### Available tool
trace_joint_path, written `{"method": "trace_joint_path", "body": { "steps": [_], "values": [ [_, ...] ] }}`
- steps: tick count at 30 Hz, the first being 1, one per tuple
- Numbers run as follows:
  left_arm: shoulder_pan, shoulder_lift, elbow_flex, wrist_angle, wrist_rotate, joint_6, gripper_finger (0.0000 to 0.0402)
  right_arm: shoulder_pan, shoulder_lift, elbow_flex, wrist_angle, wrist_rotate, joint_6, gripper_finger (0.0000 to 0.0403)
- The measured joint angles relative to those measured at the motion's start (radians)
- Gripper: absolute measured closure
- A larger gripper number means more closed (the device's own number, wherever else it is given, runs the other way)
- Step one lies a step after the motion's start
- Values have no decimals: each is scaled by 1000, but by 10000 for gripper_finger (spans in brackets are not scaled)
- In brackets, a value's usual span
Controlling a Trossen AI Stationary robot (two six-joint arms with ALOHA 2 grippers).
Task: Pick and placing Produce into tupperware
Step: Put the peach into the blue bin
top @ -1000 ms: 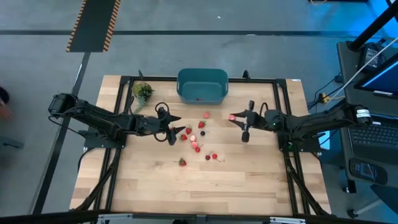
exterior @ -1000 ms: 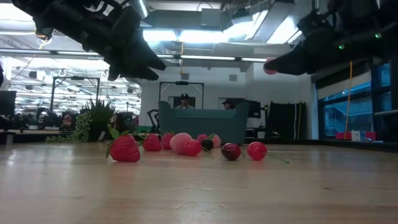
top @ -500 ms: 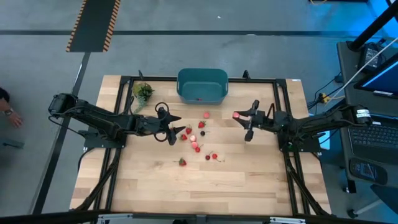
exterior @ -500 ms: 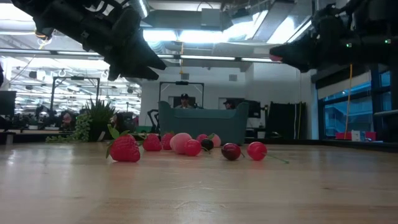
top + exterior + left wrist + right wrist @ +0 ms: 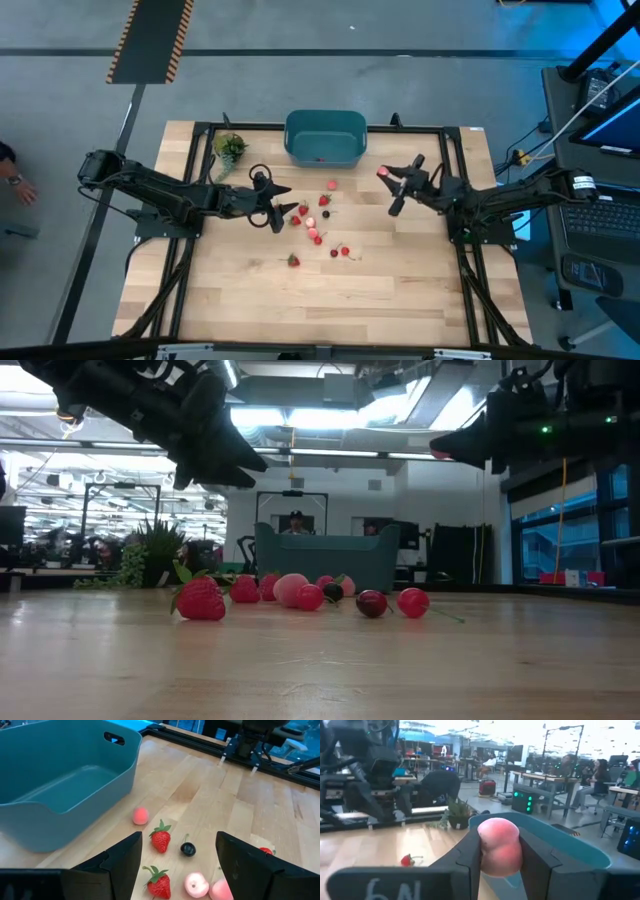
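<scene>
Most of the produce (image 5: 317,222) lies loose on the desk (image 5: 250,290), so the job looks barely begun; the tupperware (image 5: 325,137), at twelve o'clock, seems to hold one piece at most. At nine o'clock the left gripper (image 5: 284,211) hovers with fingers spread, empty, beside the scattered berries. At three o'clock from the pile, the right gripper (image 5: 387,180) is clenched on a pink piece (image 5: 499,847), raised off the desk near the tub's right end. That piece probably goes in next, then roughly a dozen remain.
</scene>
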Motion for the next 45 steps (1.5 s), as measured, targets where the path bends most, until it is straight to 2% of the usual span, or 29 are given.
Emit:
{"method": "trace_joint_path", "body": {
  "steps": [27, 36, 45],
  "values": [
    [0, 0, 0, 41, -7, -3, 156, -119, 3, 20, -13, -3, 54, 299],
    [-1, 0, 0, 48, -7, -3, 156, -123, 120, 101, -66, -12, 49, 299],
    [-1, 0, 0, 48, -7, 0, 156, -122, 219, 109, -65, -29, 104, 299]
  ]
}}
